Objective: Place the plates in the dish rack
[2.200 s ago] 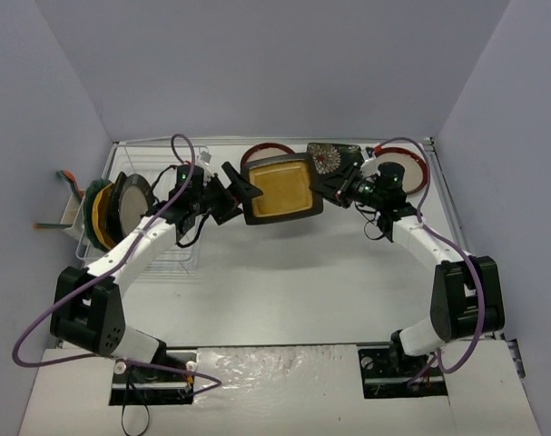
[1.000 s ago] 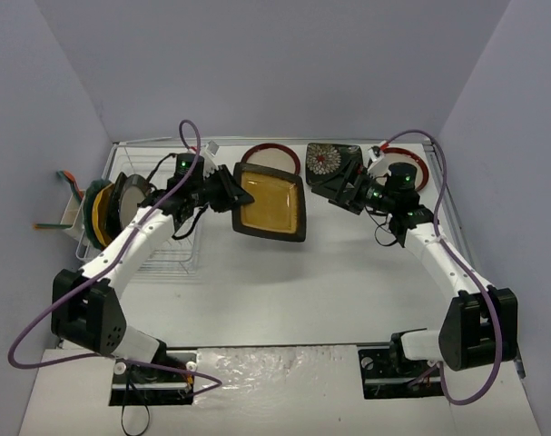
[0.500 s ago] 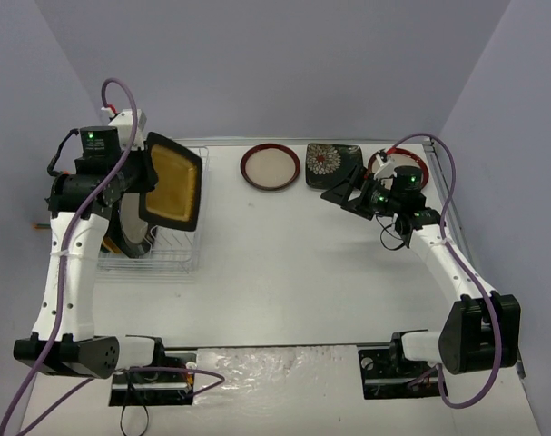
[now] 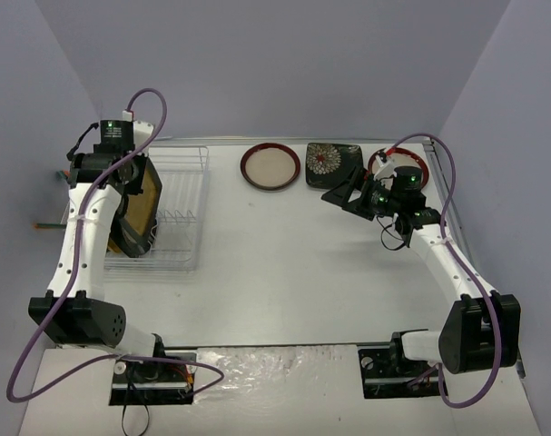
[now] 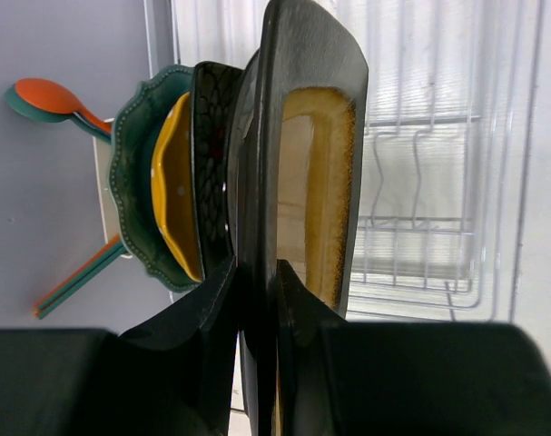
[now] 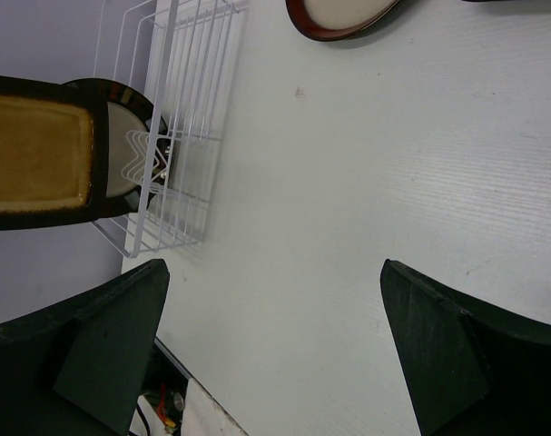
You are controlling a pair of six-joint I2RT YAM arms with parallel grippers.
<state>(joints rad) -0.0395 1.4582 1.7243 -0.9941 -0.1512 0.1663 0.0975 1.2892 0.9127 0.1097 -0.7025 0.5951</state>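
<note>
My left gripper (image 5: 257, 268) is shut on the rim of the square black-amber plate (image 5: 316, 182), held on edge over the left end of the dish rack (image 4: 180, 218). Just left of it, a scalloped teal plate (image 5: 134, 182), a yellow dotted plate (image 5: 171, 200) and a dark patterned plate (image 5: 211, 163) stand on edge. A round cream plate with a dark red rim (image 4: 270, 166) and a square black floral plate (image 4: 329, 159) lie at the back. My right gripper (image 4: 341, 193) hangs open and empty in front of the floral plate. A red-rimmed plate (image 4: 411, 162) is partly hidden behind the right arm.
An orange spoon (image 5: 48, 95) and teal utensils stick out of the caddy on the rack's left side, against the left wall. The rack's right half (image 5: 438, 182) holds bare wires. The right wrist view shows bare white table (image 6: 366, 182) under the open fingers.
My left arm swung the black-amber plate from the table's middle leftward, turned it on edge and brought it over the rack's left end. The right gripper drew back slightly, then held still.
</note>
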